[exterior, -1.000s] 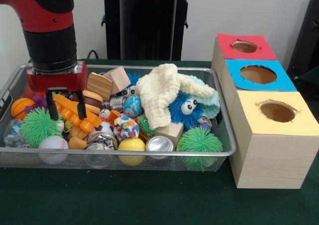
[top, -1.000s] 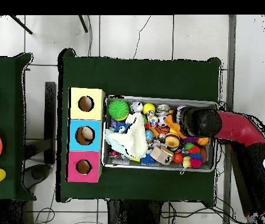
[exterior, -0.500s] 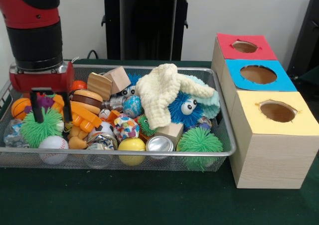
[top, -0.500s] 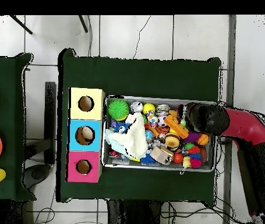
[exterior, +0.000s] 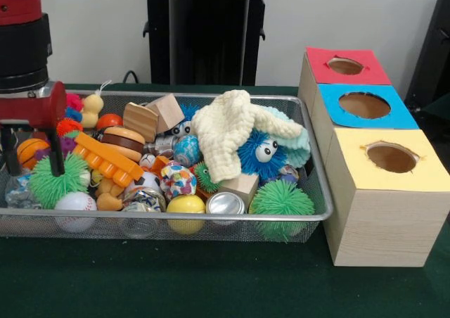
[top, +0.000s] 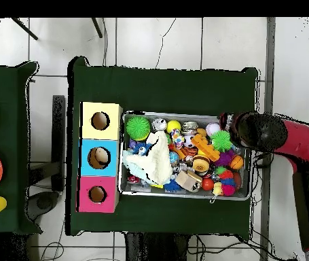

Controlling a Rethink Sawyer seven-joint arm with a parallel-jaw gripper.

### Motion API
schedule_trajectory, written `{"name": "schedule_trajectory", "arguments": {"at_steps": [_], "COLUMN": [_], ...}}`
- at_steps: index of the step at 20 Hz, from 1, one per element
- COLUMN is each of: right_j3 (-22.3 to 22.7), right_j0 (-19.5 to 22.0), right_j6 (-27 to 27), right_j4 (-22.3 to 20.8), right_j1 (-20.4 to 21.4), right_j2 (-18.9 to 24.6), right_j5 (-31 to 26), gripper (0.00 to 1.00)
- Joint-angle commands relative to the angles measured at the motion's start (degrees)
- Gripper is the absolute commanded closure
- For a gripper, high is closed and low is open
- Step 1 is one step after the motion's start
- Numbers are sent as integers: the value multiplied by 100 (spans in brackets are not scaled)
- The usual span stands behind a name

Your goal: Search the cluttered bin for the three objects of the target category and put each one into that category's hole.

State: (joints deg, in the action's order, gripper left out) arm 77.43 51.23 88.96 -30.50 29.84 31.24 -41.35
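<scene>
Green table [exterior: 211, 290]; gripper [exterior: 31, 153] at bin [exterior: 320, 191] edge.

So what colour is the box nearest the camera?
Yellow on top, with pale wood sides; the front view shows it best.

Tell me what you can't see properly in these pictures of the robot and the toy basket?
- Inside the three box holes, like the yellow box: front and overhead views both show only some brown cardboard.
- Toys under the cream cloth: covered in both views.
- The gripper: the front view's left edge cuts it, and the arm hides it from overhead, but its fingers are wide open and hold nothing.
- The basket floor: toys piled over it.
</scene>
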Motion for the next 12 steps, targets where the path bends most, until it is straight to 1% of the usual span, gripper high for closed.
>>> {"name": "schedule_trajectory", "arguments": {"at_steps": [1, 3, 4, 5, 9, 11, 12], "right_j3": [-356, -360, -429, -454, -380, -397, -444], "right_j0": [-22, -25, -98, -112, -160, -166, -200], "right_j6": [-1860, -1850, -1798, -1818, -1623, -1698, -1637], "right_j4": [-207, -179, -151, -152, -96, -170, -221], "right_j1": [-150, -220, -223, -229, -247, -385, -483], "right_j2": [414, 446, 389, 398, 331, 341, 331], "right_j5": [-841, -851, -1060, -1102, -1273, -1249, -1125], "gripper": [0, 0, 0, 0, 0, 0, 0]}}
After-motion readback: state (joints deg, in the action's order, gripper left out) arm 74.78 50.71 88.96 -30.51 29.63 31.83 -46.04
